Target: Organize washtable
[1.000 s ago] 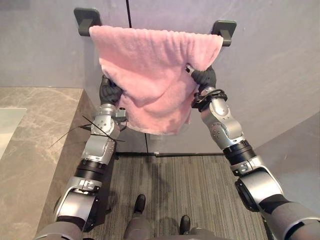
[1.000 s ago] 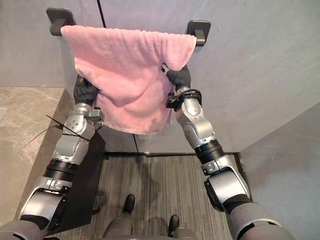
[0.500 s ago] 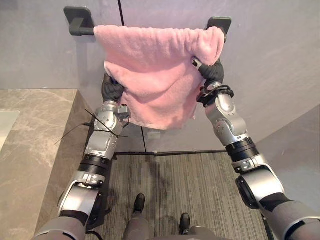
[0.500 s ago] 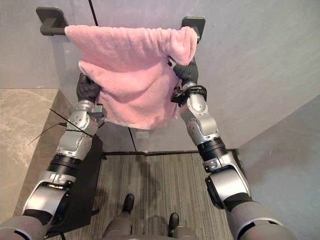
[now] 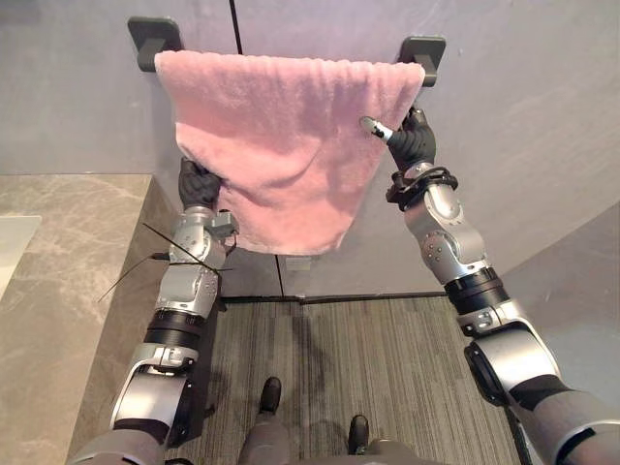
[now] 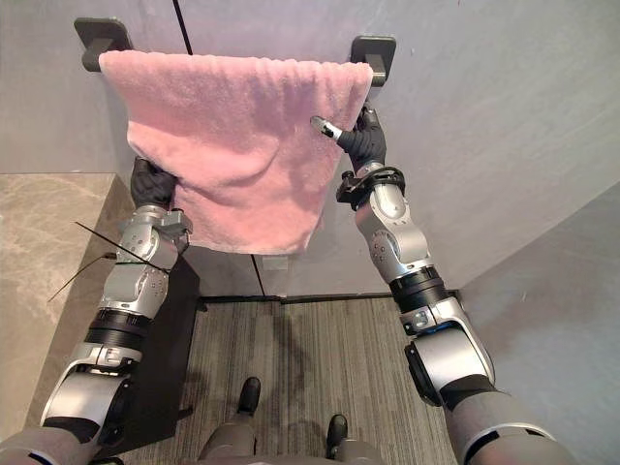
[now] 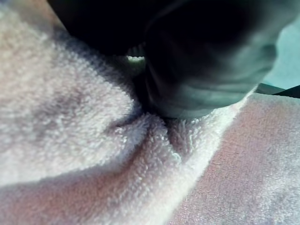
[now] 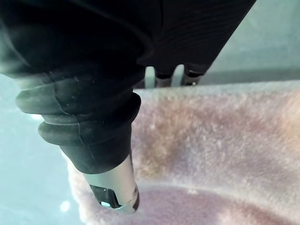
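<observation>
Pink towel [image 5: 291,136] hangs spread between two dark wall brackets [image 5: 155,37]. The left hand [image 5: 198,184] sits tucked behind its lower left edge, the right hand [image 5: 412,145] against its right edge, just below a bracket. The left hand grips it; the right hand is open.

Both eye views look from the head, forward and down, at the wall [image 5: 523,116], slightly apart, sharing the towel [image 5: 281,136] and floor [image 5: 387,368]. Each wrist view sits very close against the towel's pile.
</observation>
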